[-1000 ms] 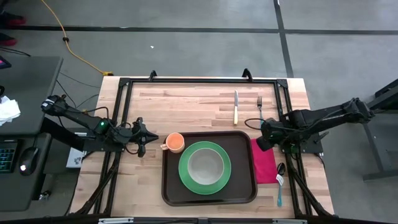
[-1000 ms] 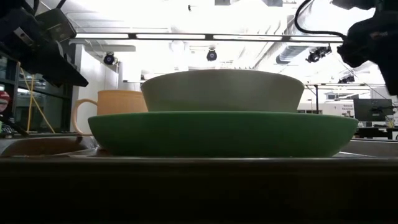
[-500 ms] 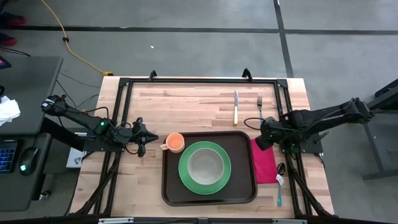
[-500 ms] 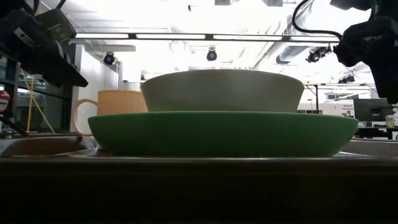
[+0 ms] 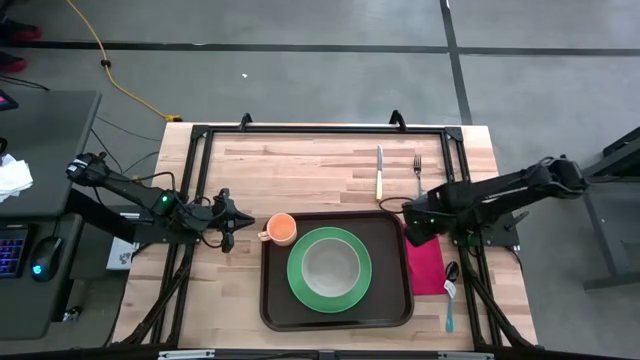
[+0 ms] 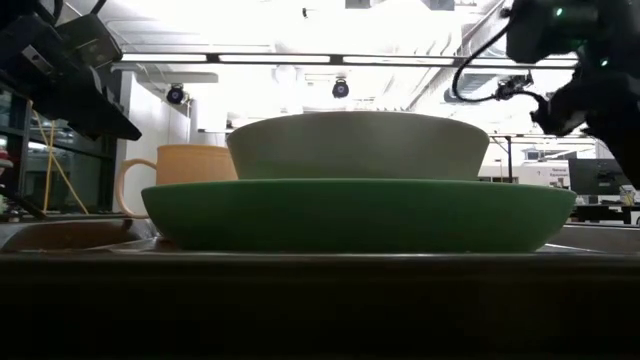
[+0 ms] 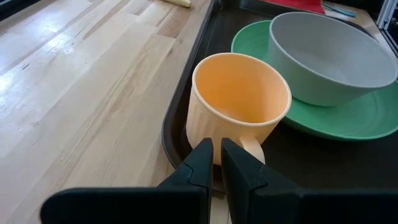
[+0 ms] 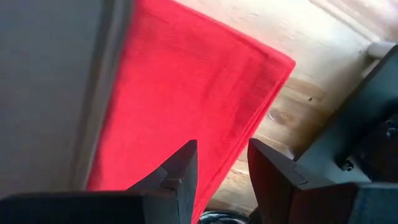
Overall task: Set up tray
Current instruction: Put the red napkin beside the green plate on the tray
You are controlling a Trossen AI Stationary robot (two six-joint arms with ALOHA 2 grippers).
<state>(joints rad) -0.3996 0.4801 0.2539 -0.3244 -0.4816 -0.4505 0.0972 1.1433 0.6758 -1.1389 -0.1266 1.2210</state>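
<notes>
Item: large dark brown rectangular plastic tray with rounded corners and raised rim, lying flat toward 6 o'clock on the pale wooden slatted table. It is carrying a round green plate with a grey bowl at its centre, and a small orange mug at its 10 o'clock corner. Handling, as a judgement: the tray is looking stiff and smooth, light by itself but loaded and top-heavy now, so the crockery is likely sliding if it is tipped; the raised rim on a long side is offering the best hold, kept level. Beside the tray at 3 o'clock a red cloth napkin is lying, soft and easily bunched; a spoon is lying past it, and a knife and fork are resting at 12 to 1 o'clock. Left claw: hanging low at the tray's 9 o'clock side, pointing at the mug handle, fingers pressed nearly together and gripping nothing. Right claw: reaching in from 3 o'clock, angled downward over the napkin's outer edge, fingers parted and empty.
</notes>
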